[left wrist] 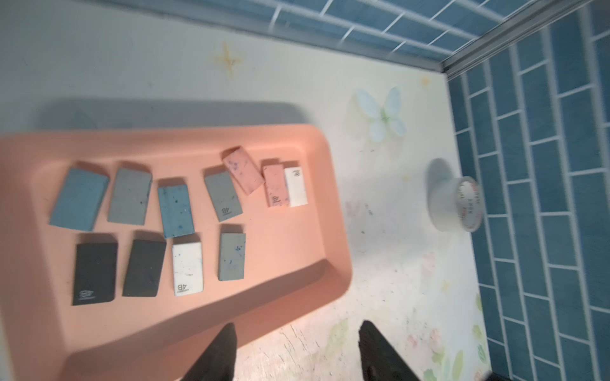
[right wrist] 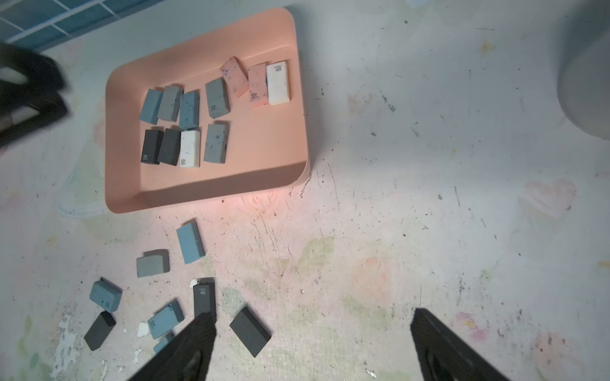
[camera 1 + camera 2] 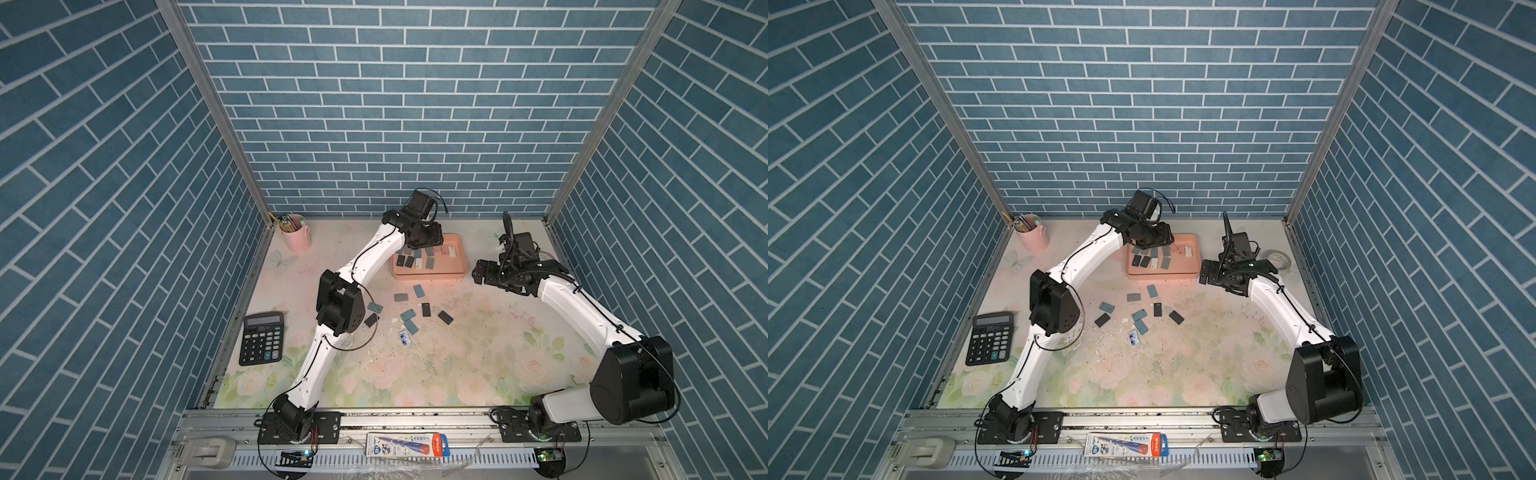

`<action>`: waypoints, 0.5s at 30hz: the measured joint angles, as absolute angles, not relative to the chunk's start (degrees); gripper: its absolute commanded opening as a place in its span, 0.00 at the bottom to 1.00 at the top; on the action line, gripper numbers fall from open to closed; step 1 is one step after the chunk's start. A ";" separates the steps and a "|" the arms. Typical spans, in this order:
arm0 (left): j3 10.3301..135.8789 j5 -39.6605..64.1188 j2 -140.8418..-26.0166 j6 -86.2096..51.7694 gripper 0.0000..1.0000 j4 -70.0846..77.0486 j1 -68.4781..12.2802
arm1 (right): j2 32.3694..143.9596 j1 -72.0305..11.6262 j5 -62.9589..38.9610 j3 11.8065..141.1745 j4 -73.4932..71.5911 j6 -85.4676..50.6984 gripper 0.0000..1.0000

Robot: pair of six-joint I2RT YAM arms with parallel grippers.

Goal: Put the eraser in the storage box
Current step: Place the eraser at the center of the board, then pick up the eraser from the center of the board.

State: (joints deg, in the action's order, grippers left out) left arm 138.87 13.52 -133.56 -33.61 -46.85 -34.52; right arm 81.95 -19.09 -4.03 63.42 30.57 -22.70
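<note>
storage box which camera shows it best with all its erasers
Right wrist view: the whole storage box shows unobstructed, with every eraser inside clear. The left wrist view is closer but crops one end. In both top views it is small, and the left arm overlaps a far corner.

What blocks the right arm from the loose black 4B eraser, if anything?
Likely nothing, so yes: right gripper open and empty; the black 4B eraser lies flat, uncovered; left arm away over the storage box.
</note>
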 measured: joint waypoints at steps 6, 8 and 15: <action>123.20 13.21 -117.12 -31.20 1.00 -44.38 -34.09 | 86.26 -26.83 -3.38 60.97 28.71 -18.02 0.90; 115.59 13.13 -111.77 -30.59 1.00 -43.27 -33.67 | 88.79 -28.88 -3.27 60.66 28.51 -16.99 0.88; 88.92 13.19 -94.30 -29.71 1.00 -38.65 -31.99 | 96.90 -32.58 -2.28 60.69 27.99 -15.97 0.80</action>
